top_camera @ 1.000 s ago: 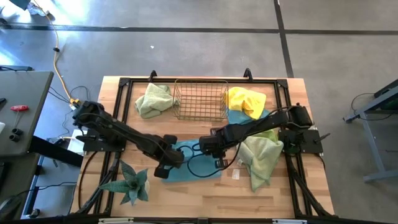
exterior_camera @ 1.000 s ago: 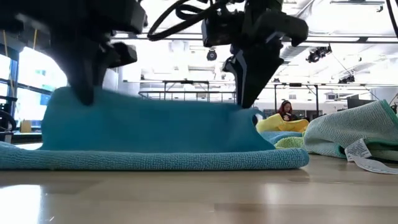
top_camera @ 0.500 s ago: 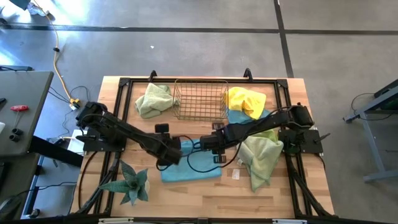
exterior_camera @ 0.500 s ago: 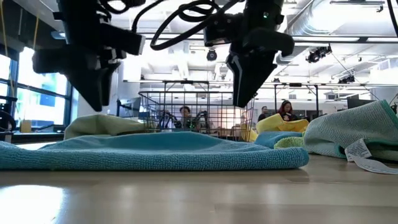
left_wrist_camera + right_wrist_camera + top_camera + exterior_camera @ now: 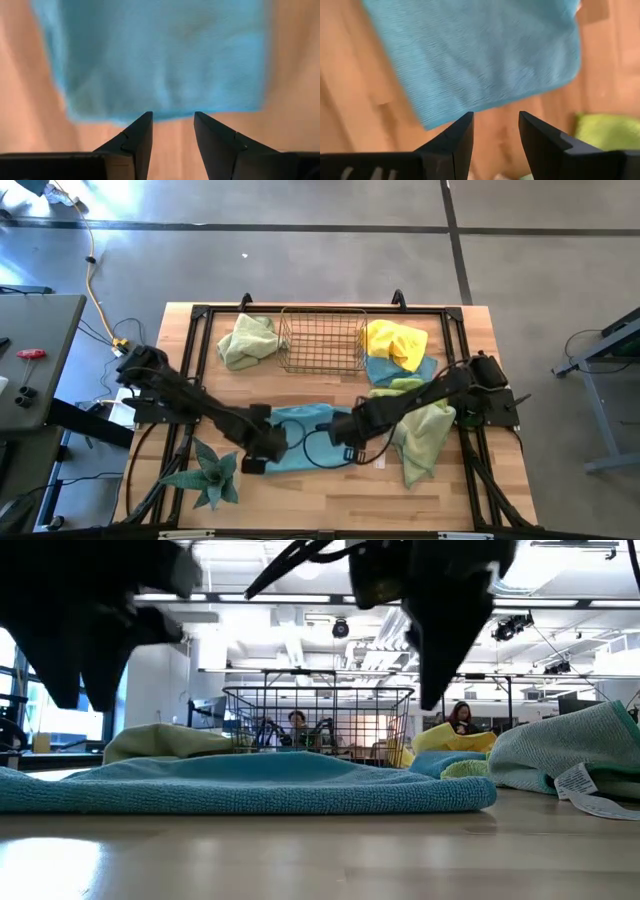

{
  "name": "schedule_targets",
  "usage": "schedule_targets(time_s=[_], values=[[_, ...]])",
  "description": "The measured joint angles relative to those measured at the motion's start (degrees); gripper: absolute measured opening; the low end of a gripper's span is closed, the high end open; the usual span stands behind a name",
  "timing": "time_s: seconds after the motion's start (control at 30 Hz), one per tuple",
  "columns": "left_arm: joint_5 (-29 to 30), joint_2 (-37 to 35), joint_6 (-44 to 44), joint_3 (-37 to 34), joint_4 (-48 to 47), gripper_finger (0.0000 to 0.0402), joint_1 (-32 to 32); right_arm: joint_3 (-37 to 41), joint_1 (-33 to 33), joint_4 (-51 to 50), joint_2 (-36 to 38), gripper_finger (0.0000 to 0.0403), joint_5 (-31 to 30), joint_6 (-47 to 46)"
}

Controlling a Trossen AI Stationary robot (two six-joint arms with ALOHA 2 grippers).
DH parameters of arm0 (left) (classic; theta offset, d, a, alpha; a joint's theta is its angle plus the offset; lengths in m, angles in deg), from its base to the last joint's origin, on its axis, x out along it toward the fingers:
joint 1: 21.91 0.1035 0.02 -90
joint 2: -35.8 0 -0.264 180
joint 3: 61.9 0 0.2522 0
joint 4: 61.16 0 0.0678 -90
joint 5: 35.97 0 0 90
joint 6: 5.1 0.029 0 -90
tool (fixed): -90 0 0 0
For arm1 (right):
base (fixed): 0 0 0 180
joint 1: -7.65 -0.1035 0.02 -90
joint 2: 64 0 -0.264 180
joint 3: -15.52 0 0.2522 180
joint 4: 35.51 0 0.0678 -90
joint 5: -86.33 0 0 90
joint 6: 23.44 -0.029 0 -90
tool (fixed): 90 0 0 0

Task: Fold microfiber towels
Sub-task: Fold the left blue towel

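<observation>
- Blue microfiber towel (image 5: 300, 442) lies folded flat on the wooden table (image 5: 450, 500), in front of the copper wire basket (image 5: 322, 340); you see it as a low blue band across the low view (image 5: 250, 785).
- Your left gripper (image 5: 255, 463) sits at the towel's corner on the side away from the basket, toward the spiky plant (image 5: 210, 475). In the left wrist view its fingers (image 5: 135, 137) stand narrowly apart with nothing between them, bare wood in the gap and the towel's edge just beyond the tips.
- Your right gripper (image 5: 345, 455) is at the towel's other near corner. Its fingers (image 5: 457, 137) are likewise parted and empty, the towel's corner just ahead of them (image 5: 485, 55).
- From above, both arms and a loop of cable cover parts of the blue towel, so you cannot trace its whole outline.
- In the low view both grippers are only dark blurred shapes cut off at the top; you cannot read their fingers there.
- Yellow towel (image 5: 397, 342) lies crumpled just beside the basket on the right arm's side, overlapping a second blue cloth (image 5: 385, 370).
- Pale green towel (image 5: 425, 435) is heaped near the right arm, partly under it.
- Another pale green towel (image 5: 248, 340) is bunched on the basket's other side.
</observation>
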Motion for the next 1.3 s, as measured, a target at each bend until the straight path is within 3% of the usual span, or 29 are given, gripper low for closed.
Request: schedule_targets(time_s=[0.3,0.57,0.67,0.93,1.1,1.3], values=[[3.77,1.08,7.06,-0.03,14.48,0.0133,1.21,4.27,-5.91,1.07,0.07,0.0149,-1.94,-21.93],[5.10,3.76,11.57,0.13,28.99,0.0133,6.82,9.89,-11.22,16.90,0.09,0.0149,-4.27,-39.61],[5.27,5.54,11.60,-0.11,29.65,0.0133,8.52,11.65,-13.10,23.62,0.09,0.0149,-7.92,-46.26],[2.44,11.25,12.19,-0.13,30.41,0.0133,11.13,15.07,-15.03,26.95,0.09,0.0149,-19.58,-64.35],[1.77,12.40,12.58,0.02,29.50,0.0133,11.00,16.61,-14.10,26.34,-0.05,0.0149,-22.24,-68.98],[1.83,12.62,11.45,-0.09,26.47,0.0133,10.91,16.50,-12.81,25.73,-1.12,0.0149,-22.71,-64.99]])
